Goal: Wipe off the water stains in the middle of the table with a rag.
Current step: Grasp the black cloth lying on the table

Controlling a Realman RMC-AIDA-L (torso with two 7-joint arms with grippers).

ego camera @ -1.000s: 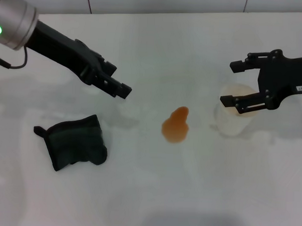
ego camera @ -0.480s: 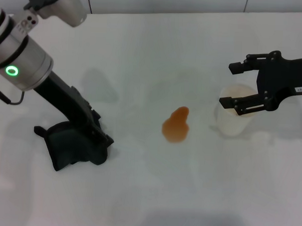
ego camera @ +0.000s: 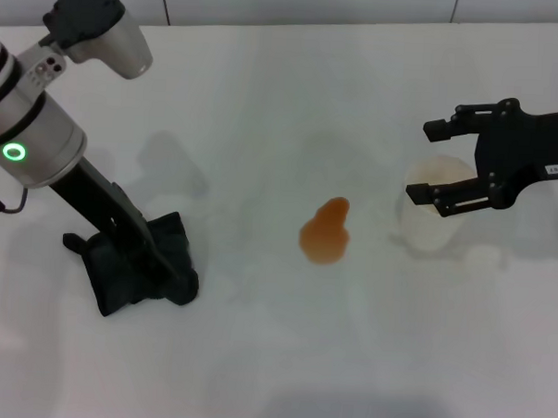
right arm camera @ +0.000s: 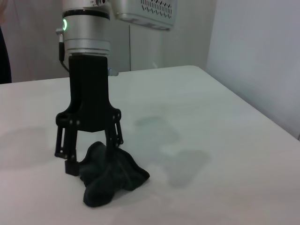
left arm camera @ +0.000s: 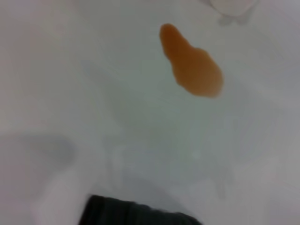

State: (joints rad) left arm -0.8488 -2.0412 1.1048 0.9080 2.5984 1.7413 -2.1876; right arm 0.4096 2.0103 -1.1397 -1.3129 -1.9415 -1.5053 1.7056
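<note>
Rag (ego camera: 137, 272) and left gripper (ego camera: 156, 264) are close together on the left side of the white table (ego camera: 272, 357), where the arm reaches steeply down from the robot's left and its black fingers (right arm camera: 71, 165) stand spread, over the dark, crumpled cloth without yet pinching it; the right wrist view shows one finger hovering above the tabletop just beside the cloth and the other above its folds. The orange blot (ego camera: 325, 232), a glossy pear-shaped spill, lies near the middle of the table, well apart from the rag and untouched; the left wrist view shows it (left arm camera: 191, 63) across bare tabletop from an edge of the cloth (left arm camera: 136, 214). On the robot's right, the right gripper (ego camera: 431, 160) hangs with its fingers held wide apart, grasping nothing, above a pale translucent cup (ego camera: 430, 220) that stands on the table to the right of the spill.
</note>
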